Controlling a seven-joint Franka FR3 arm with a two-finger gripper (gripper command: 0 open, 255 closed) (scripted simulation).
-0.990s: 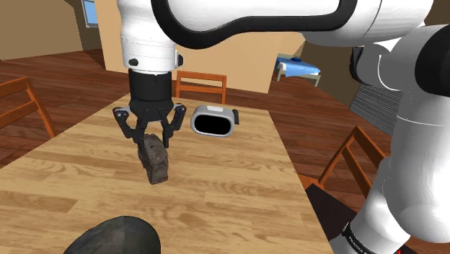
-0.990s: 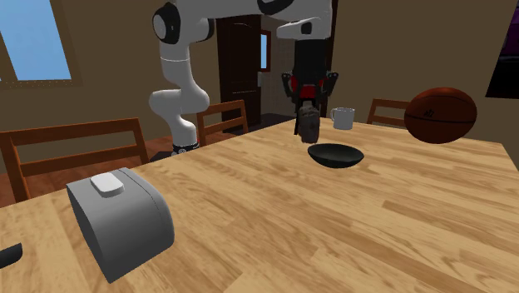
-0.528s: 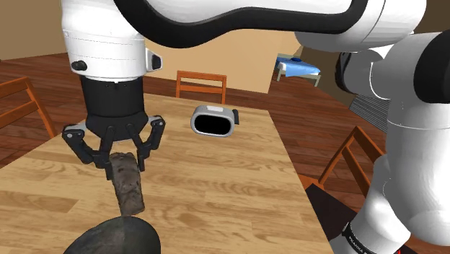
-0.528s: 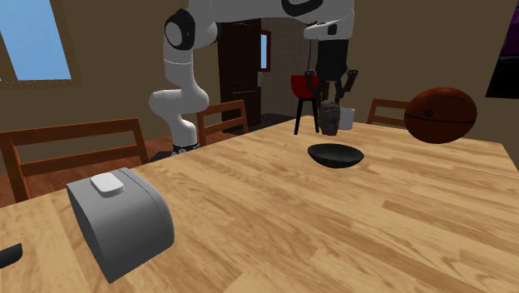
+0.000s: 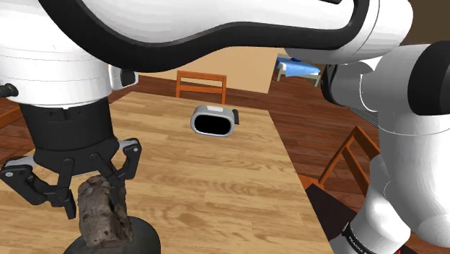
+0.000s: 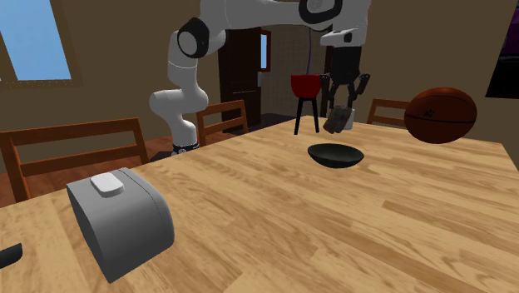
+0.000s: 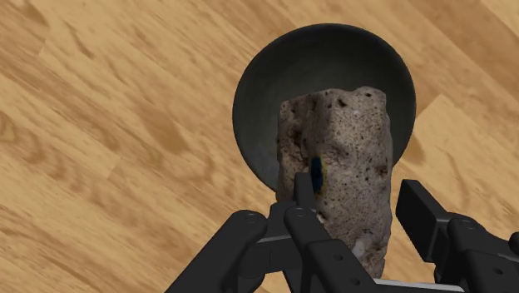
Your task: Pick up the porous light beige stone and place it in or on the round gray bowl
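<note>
Wooden table (image 5: 216,180), stone (image 7: 337,141) in claw (image 7: 359,204) above bowl (image 7: 316,58)

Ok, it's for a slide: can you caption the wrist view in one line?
The gripper holds a pitted stone above the dark bowl on a wooden table.

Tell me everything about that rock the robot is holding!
The stone is a long, rough lump, grey-beige with brown patches and little holes all over. It hangs tilted in the air, its upper end clasped between the black fingers of the gripper. Only the fingers touch it. It is right above the dark round bowl on the wooden table, not in it yet.
</note>
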